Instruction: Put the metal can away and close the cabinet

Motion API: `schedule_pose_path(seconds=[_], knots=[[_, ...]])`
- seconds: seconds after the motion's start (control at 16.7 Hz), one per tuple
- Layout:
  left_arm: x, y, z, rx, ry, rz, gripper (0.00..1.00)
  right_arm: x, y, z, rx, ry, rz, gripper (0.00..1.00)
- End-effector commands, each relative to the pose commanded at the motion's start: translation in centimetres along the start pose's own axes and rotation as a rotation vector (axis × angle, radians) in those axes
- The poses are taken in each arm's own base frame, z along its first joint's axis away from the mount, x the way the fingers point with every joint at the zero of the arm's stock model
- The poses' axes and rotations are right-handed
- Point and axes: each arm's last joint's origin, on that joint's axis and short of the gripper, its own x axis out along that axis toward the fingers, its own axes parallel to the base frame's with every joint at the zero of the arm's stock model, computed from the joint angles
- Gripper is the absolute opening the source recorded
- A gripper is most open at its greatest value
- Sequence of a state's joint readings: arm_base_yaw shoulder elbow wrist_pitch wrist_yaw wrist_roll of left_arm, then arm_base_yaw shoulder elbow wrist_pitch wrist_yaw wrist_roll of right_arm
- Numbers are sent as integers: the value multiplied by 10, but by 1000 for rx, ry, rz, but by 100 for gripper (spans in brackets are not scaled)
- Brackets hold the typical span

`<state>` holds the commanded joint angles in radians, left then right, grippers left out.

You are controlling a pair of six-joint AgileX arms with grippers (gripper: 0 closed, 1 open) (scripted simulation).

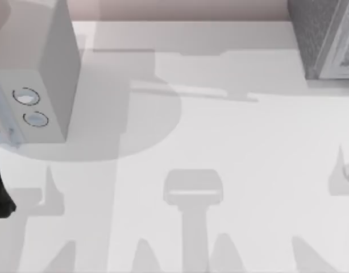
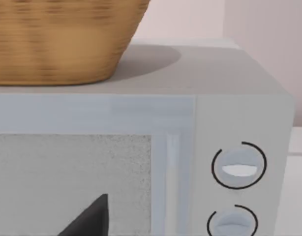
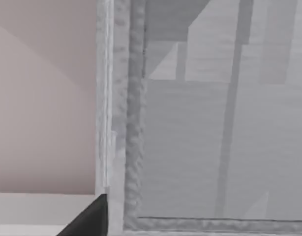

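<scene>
A: Jaws first: released or clenched?

B: Cannot tell, for either. Left gripper [image 2: 92, 221] close to the front of a smooth pale grey box [image 2: 141, 113]. Right gripper [image 3: 90, 219] close up to the cabinet [image 3: 129, 123], by the edge of its framed front.

A: And the cabinet's place on the table [image 1: 220, 142]?

B: Far right corner in the top view, cut by the edge; dark, speckled, stone-like. Well apart from the pale box at the far left, marked by 2 round rings [image 2: 238, 166]. Woven basket [image 2: 57, 39] sitting on top of that box.

A: Metal can?

B: Whereabouts: cannot tell from here.

A: Handling, then?

B: Judging by the task alone: probably light, stiff and smooth-walled, so apt to slip or dent. Best taken across the side wall at mid-height, squeezed gently, kept upright. Cabinet likely heavy and rigid; door probably better pushed flat on its paler frame than pinched. Open or shut now: hard to say.

A: Brands, labels, writing?

B: None readable anywhere; both rings plain.
</scene>
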<state>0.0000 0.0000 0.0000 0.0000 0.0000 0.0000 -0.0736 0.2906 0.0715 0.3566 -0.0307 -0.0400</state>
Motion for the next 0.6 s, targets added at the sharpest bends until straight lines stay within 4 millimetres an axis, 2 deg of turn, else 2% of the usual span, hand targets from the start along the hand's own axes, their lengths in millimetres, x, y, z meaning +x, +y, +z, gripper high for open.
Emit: schedule_pose_path(seconds=[0.24,0.6], knots=[[0,0,0,0,0,0,100,18,-1,-18,-6,81,30,100],[0,0,0,0,0,0,100,32,-7,-67,27,291,46,100]])
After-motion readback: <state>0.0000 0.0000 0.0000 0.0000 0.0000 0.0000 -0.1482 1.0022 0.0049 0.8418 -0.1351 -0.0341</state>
